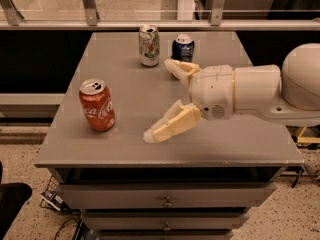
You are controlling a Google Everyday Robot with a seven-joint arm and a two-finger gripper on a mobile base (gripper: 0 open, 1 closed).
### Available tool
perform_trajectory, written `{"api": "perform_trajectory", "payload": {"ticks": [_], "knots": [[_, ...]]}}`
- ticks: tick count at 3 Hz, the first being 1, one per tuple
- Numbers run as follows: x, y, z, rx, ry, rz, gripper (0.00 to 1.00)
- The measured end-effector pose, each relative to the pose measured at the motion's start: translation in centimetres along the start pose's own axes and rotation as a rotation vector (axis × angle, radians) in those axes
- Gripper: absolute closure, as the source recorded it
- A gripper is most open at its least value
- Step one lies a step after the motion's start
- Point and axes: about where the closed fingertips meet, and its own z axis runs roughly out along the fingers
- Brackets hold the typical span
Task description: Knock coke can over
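Note:
The red coke can [97, 105] stands upright near the left front of the grey table [130, 91]. My gripper [159, 100] reaches in from the right over the middle of the table, open, with cream fingers [172, 124] spread wide and pointing left. It is empty and sits a short way to the right of the coke can, not touching it.
A white-and-green can [149, 45] and a dark blue can [183, 48] stand upright at the back of the table, the blue one partly behind my upper finger. The table has drawers [165, 200] below. A railing [150, 24] runs behind.

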Motion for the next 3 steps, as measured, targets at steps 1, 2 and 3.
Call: {"api": "perform_trajectory", "payload": {"ticks": [1, 2, 3], "knots": [[0.3, -0.6, 3.6, -0.01, -0.012, -0.022, 0.0], [1.4, -1.1, 6.9, -0.026, -0.043, -0.028, 0.0], [2.0, -1.1, 9.5, -0.052, -0.079, -0.021, 0.0]]}}
